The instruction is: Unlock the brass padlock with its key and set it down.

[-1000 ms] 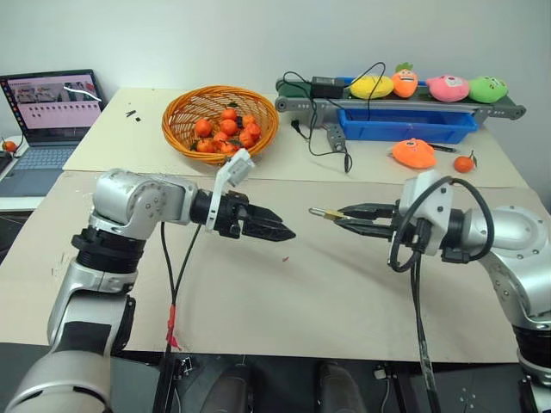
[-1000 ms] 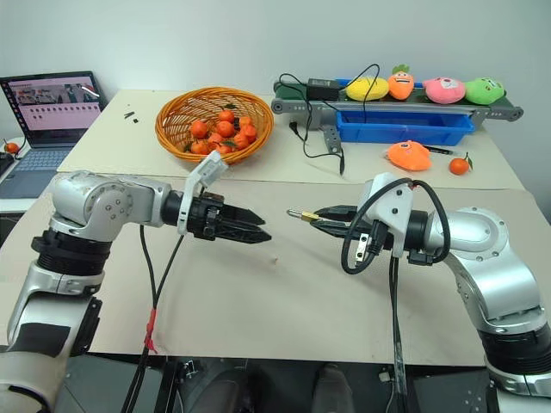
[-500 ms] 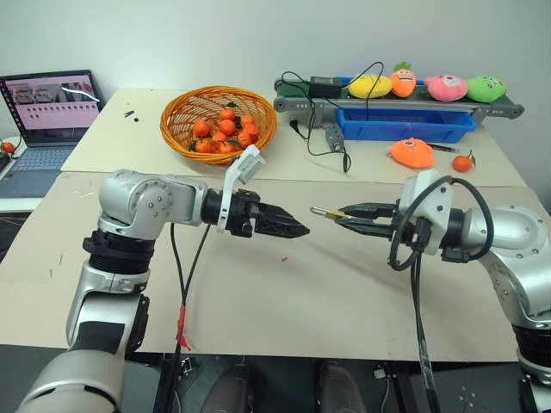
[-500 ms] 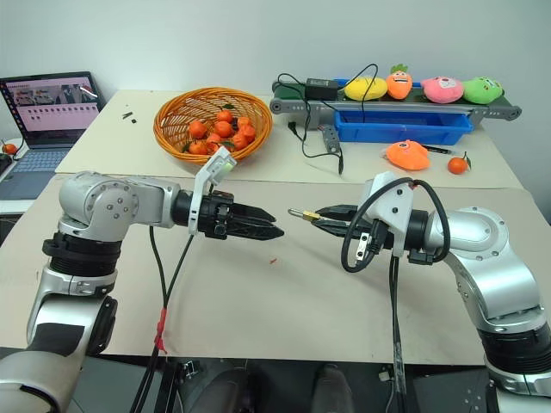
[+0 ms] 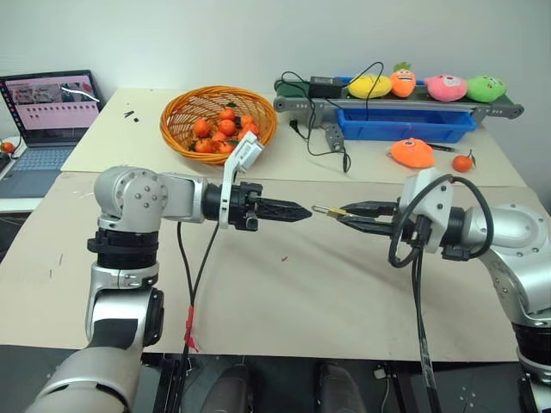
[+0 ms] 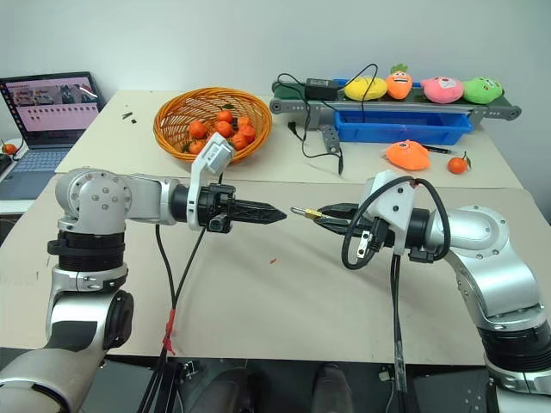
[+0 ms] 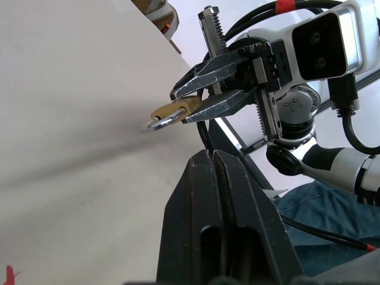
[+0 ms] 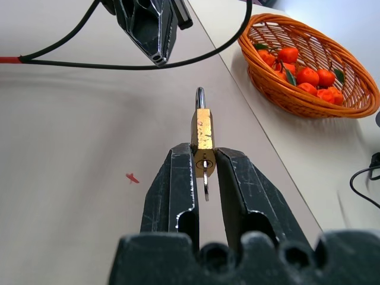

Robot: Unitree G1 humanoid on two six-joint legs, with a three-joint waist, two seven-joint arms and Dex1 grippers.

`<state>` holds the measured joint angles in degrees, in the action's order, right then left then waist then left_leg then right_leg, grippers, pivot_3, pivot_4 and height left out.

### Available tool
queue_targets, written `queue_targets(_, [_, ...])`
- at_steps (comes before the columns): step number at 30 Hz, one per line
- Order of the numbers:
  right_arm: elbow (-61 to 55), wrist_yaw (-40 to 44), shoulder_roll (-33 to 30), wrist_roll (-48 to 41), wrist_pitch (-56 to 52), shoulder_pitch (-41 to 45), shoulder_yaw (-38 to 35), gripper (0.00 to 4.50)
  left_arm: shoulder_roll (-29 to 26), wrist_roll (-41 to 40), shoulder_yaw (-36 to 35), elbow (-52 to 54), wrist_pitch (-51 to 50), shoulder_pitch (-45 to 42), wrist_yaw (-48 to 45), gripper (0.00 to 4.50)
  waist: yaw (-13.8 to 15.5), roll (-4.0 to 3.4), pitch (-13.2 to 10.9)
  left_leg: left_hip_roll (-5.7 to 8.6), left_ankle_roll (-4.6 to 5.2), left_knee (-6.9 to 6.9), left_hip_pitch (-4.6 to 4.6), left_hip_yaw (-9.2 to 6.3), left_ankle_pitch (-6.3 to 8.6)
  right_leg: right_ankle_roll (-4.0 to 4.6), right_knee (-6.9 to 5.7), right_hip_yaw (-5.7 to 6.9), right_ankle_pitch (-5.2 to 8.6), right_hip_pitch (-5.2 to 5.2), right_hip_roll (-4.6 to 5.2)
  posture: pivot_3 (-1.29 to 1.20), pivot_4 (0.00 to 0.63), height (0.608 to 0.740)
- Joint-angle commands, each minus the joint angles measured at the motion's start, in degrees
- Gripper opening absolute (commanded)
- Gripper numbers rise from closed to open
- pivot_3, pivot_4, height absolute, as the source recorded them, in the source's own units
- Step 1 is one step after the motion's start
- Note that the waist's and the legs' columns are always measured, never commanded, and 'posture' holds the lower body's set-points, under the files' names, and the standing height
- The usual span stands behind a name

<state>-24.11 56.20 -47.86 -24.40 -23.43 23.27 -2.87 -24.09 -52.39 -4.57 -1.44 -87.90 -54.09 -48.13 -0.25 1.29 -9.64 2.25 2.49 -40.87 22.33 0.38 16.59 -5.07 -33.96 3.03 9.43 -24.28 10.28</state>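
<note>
- Brass padlock [image 8: 202, 140]: your right gripper [image 8: 203, 169] is clamping its body, shackle pointing at the left gripper [image 6: 277, 212].
- Key [image 8: 205, 181] is sitting in the keyhole, facing the right wrist.
- Left fingers are pressing together, empty, just beside the shackle.

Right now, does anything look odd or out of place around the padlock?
Only slightly: the key already sits in the brass padlock held by the right gripper, but on the gripper's side, while the shut left gripper faces the shackle end. Nothing spilled or damaged.
</note>
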Motion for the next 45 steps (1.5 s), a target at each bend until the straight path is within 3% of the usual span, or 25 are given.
queue_targets(1, [-0.67,0.17,-0.46,-0.32,1.48,1.56,-1.58,0.21,0.37,-2.58,-0.74,2.38,-1.18,-0.13,0.05,0.04,-0.04,0.00,0.00,0.00,0.00,0.00,0.00,0.00,0.00,0.00,0.00,0.00,0.00,0.00,0.00,0.00,0.150,0.740])
queue_targets(45, [-10.59,-2.03,-3.24,-9.24,-7.11,-1.74,-5.69,0.21,-0.49,-1.14,3.83,-1.18,5.03,-1.29,-1.33,0.04,0.16,0.00,0.00,0.01,0.00,0.01,0.00,0.00,0.01,0.01,0.01,-0.02,0.00,0.01,0.01,0.00,0.150,0.740])
